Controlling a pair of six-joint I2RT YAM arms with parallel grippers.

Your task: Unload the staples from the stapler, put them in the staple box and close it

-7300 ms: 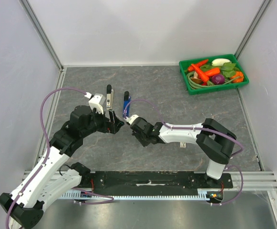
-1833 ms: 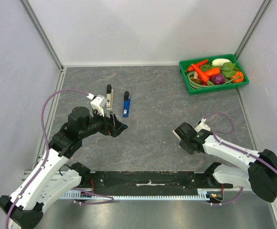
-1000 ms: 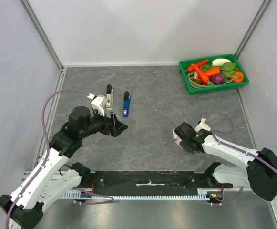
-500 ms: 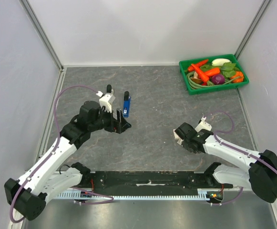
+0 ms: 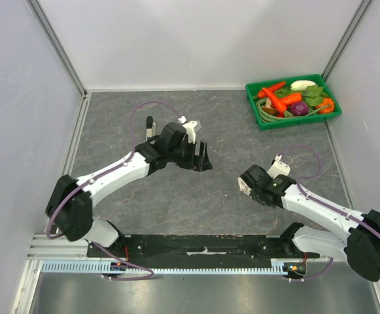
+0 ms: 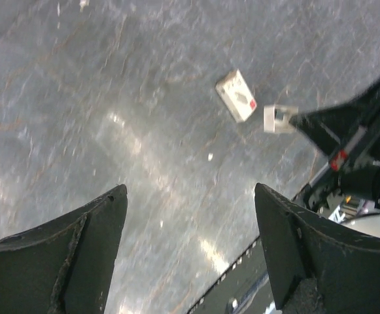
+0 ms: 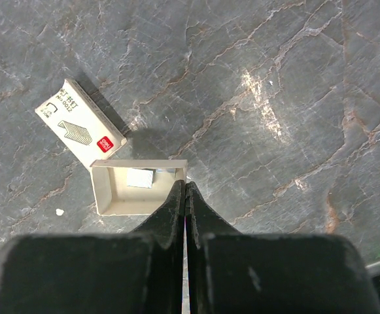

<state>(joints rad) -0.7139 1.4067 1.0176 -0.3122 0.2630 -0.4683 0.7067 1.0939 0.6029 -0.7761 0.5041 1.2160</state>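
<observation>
Left gripper (image 6: 190, 196) wide open, empty, over mid grey stone tabletop (image 5: 229, 124). Right gripper (image 7: 185, 193) fully closed, seemingly pinching the rim of the open white cardboard staple tray (image 7: 114, 196). Black-tipped stapler (image 5: 150, 122) lies far left, behind the left arm (image 5: 118, 173). Risk: the thin wall slips and the staples (image 7: 140, 178) spill.

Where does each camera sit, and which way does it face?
Top external: above and behind the arms, facing down on table, left arm, right arm.
Left wrist: on left arm, facing down at staple box; open left jaws at bottom.
Right wrist: on right arm, straight down; shut right jaws at bottom.
Both wrist views share the staple box.
</observation>
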